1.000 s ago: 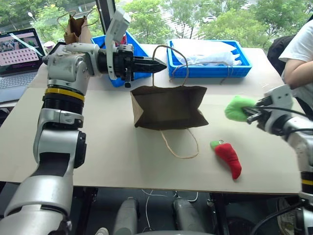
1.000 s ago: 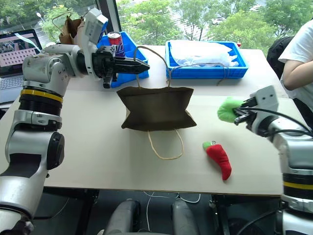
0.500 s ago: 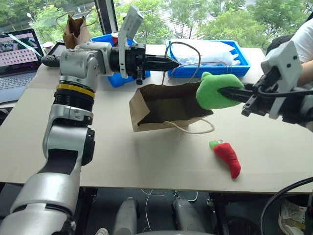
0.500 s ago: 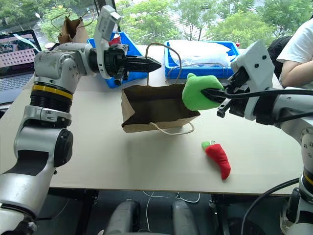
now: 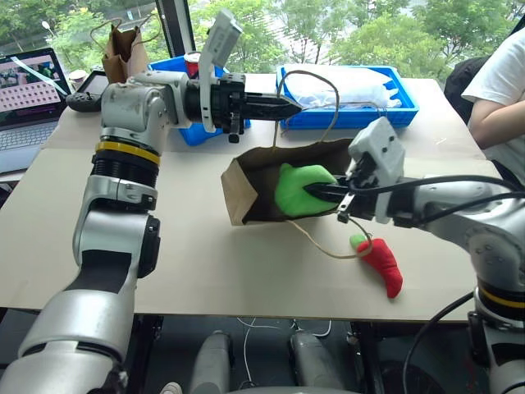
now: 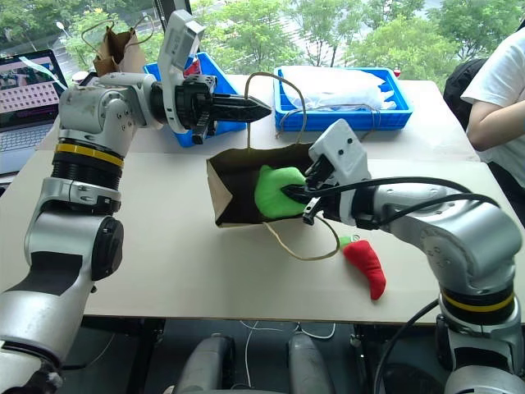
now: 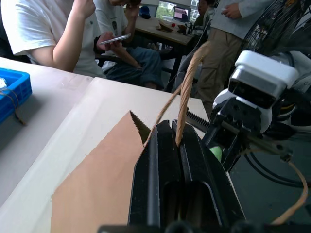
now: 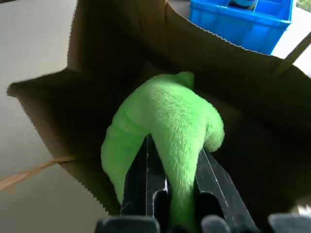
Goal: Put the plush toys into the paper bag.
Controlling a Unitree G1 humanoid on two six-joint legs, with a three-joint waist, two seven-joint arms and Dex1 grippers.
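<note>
The left claw (image 5: 279,107) is up above the tabletop (image 5: 189,254), fingers pinched together on the far cord handle (image 5: 328,98) of the paper bag (image 5: 250,185), lifting that side so the mouth gapes toward the right. In the left wrist view the cord (image 7: 187,92) runs right between the two black fingers (image 7: 158,174). And here is the right claw (image 5: 324,193), clamped on the green plush toy (image 5: 299,189), pushing it into the bag's open mouth; the right wrist view shows the green toy (image 8: 170,126) squeezed between the fingers (image 8: 141,184), with brown paper walls around it. The bag's near handle (image 5: 328,246) loops out beside the right claw. Just beyond it to the right lies the red chili toy (image 5: 383,263), outside the bag near the front edge. At the far side sit two blue trays (image 5: 369,115) and a darker paper bag (image 5: 123,49); a laptop (image 5: 29,90) is far left, and a person in a white shirt (image 5: 500,90) sits at the far right.
</note>
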